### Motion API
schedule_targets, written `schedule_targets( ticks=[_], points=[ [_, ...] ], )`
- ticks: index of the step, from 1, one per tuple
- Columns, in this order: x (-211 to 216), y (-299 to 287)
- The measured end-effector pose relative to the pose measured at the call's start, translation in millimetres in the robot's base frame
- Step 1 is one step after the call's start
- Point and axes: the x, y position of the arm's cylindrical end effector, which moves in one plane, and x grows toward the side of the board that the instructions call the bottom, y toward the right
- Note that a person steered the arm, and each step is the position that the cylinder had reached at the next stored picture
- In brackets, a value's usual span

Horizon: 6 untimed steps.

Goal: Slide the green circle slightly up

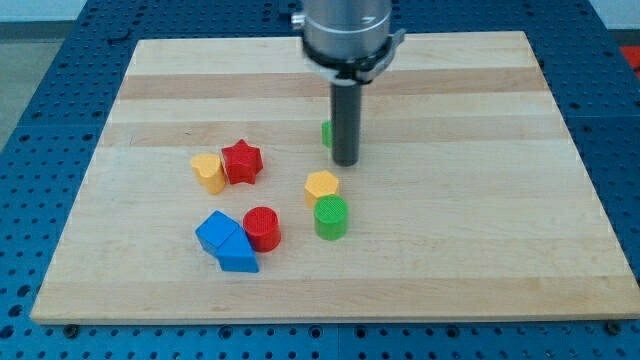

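Note:
The green circle (331, 218) is a short green cylinder standing on the wooden board (480, 200), a little below the view's middle. A yellow hexagon block (322, 185) touches its upper left side. My tip (345, 162) is above the green circle, toward the view's top, apart from it and just right of the yellow hexagon. A second green block (326, 132) is mostly hidden behind the rod; its shape cannot be made out.
A red star (241, 161) and a yellow block (208, 171) sit together at the left. A red cylinder (262, 228), a blue cube (216, 232) and a blue triangle block (239, 254) cluster at the lower left.

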Motion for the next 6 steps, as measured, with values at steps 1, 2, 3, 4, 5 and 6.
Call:
schedule_targets(
  ticks=[1, 2, 3, 4, 5, 6],
  points=[
    [-22, 10],
    [6, 21],
    [52, 41],
    [91, 36],
    [116, 16],
    [138, -5]
  ],
)
